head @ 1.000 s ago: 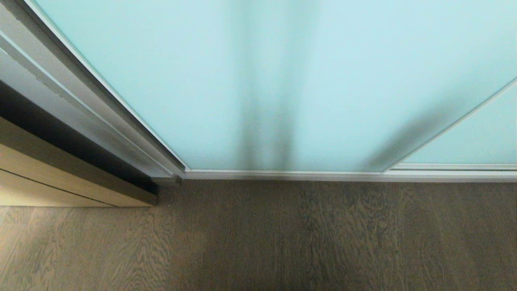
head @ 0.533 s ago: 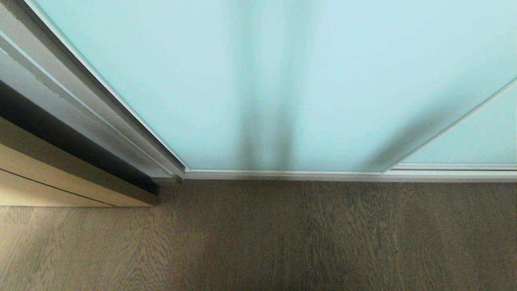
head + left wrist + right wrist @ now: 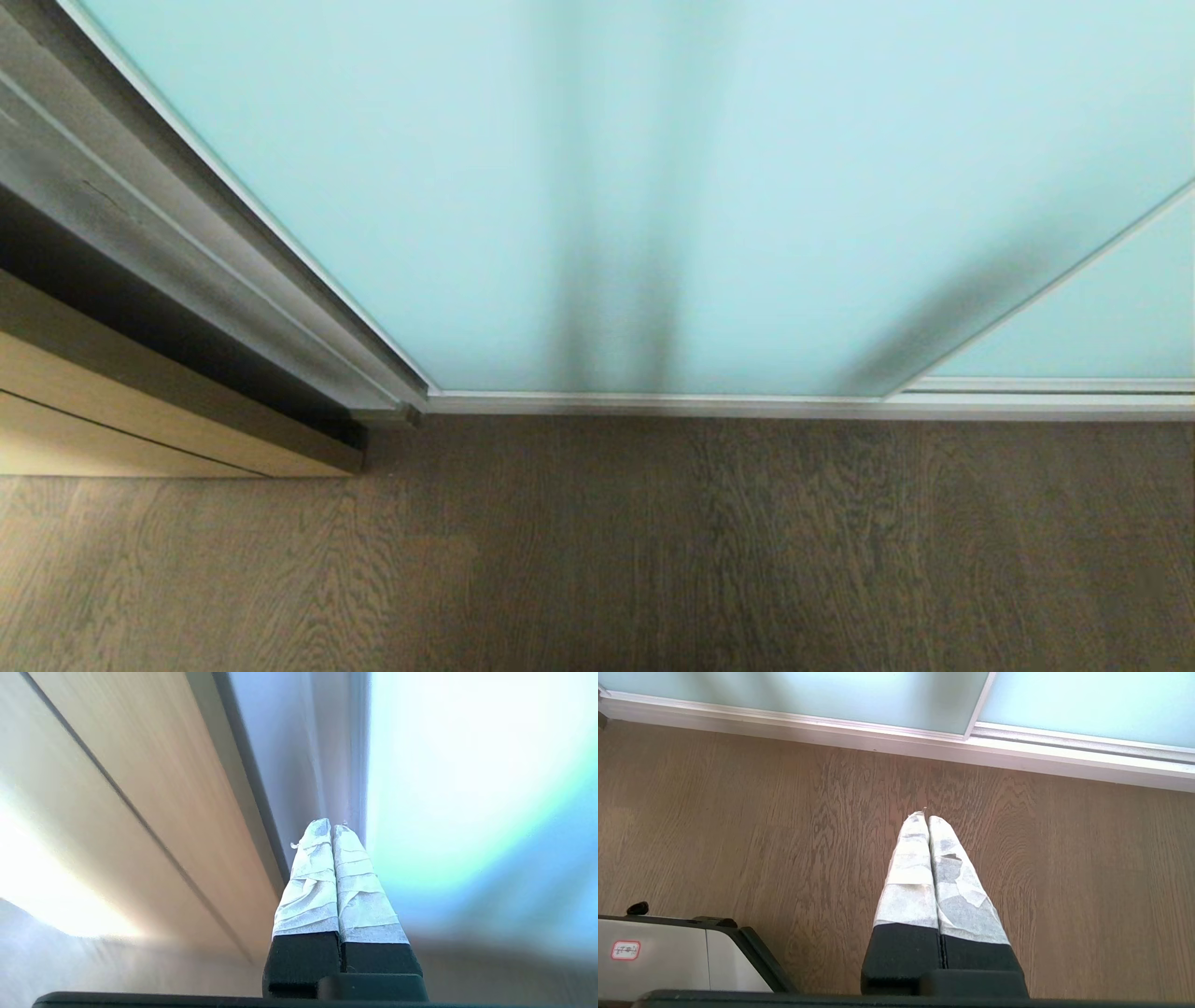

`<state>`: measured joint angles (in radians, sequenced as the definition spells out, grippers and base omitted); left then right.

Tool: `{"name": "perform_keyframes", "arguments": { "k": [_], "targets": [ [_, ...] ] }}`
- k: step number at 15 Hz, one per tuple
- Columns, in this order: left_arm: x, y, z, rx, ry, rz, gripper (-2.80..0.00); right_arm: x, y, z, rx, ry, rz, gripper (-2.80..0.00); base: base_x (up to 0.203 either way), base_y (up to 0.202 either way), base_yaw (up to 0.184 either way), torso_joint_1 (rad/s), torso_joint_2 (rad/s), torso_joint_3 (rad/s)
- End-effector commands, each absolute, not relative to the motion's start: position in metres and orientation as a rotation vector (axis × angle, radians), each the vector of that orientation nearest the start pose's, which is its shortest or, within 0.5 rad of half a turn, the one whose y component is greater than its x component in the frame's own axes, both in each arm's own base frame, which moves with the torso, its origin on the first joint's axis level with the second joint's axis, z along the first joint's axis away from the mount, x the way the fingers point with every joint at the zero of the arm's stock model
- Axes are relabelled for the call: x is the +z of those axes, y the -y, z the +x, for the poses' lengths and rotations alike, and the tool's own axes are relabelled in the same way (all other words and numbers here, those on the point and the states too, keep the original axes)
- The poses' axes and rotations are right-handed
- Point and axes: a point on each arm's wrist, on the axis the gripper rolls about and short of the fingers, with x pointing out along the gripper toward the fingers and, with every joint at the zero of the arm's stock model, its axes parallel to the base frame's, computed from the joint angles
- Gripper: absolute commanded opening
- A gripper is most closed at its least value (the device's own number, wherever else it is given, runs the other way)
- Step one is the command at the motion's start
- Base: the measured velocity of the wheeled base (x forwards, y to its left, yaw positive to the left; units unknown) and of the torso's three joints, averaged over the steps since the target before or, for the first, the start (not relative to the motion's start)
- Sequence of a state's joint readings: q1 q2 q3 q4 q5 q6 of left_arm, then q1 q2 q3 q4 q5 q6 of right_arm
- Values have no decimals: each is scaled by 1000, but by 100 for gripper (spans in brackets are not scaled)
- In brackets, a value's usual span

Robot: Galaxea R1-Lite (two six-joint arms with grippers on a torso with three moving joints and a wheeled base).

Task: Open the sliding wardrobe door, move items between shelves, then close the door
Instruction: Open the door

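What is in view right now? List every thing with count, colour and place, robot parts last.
sliding door: one, frosted pale aqua glass in a thin silver frame, shut, filling the upper head view.
second panel: one, same aqua glass, behind the door at the right.
track: one, silver-white, along the doors' foot.
side frame: one, grey, left of the door.
wood panel: one, tan, far left by the floor.
floor: one, brown wood grain, in front of the doors.
robot base: one, light grey with black edge, seen by the right wrist.
left gripper: one, black, white-wrapped fingers shut, pointing along the door's left edge.
right gripper: one, same, shut, above the floor.
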<state>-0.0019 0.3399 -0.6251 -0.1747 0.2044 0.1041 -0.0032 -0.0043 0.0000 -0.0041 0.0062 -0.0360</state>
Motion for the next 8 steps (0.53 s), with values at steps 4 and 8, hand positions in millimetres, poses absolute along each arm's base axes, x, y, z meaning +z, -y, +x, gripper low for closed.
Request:
{"name": "perform_keyframes", "arguments": {
  "k": [4,8],
  "targets": [
    [352,-7,45,396,727,53,-280,76,0,-23,4,6,-36,-280,0,0,0,0,0,0],
    [370,-7,76,408,823,48,-280,76,0,-23,3,6,-35,-280,0,0,0,0,0,0]
  ]
}}
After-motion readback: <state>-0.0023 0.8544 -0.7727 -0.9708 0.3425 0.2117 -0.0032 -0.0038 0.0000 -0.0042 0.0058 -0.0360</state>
